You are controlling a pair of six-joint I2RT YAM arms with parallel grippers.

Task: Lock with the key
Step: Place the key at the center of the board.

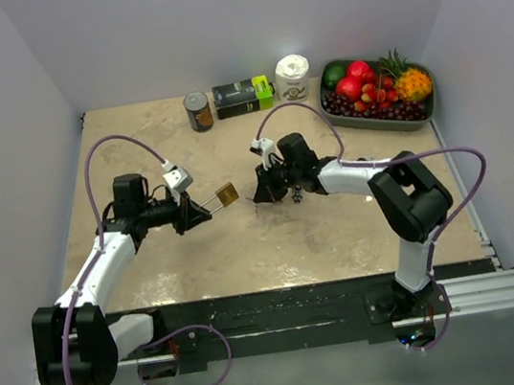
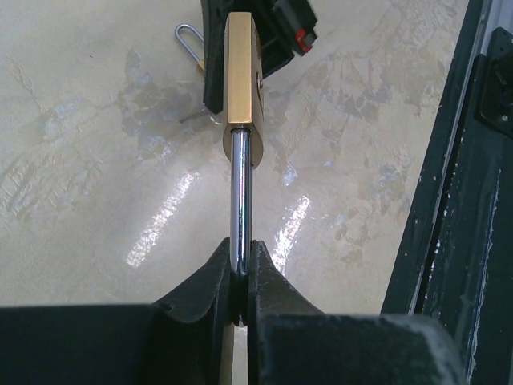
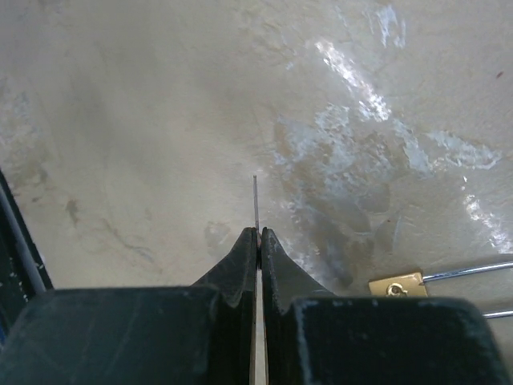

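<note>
My left gripper (image 1: 194, 212) is shut on the chrome shackle (image 2: 240, 200) of a brass padlock (image 1: 226, 194) and holds it above the table, body pointing toward the right arm. In the left wrist view the padlock body (image 2: 240, 72) stands edge-on, straight ahead of the left gripper (image 2: 240, 258). My right gripper (image 1: 261, 193) is shut on a thin key (image 3: 256, 200), whose blade sticks out past the right gripper (image 3: 258, 234). A second brass padlock (image 3: 398, 284) lies low right of the key in the right wrist view, apart from it. The second padlock's shackle (image 2: 188, 40) shows behind the held one.
At the back of the table stand a can (image 1: 197, 110), a green-and-black box (image 1: 243, 96), a white jar (image 1: 293, 76) and a tray of fruit (image 1: 427, 116). A black rail (image 1: 303, 307) runs along the near edge.
</note>
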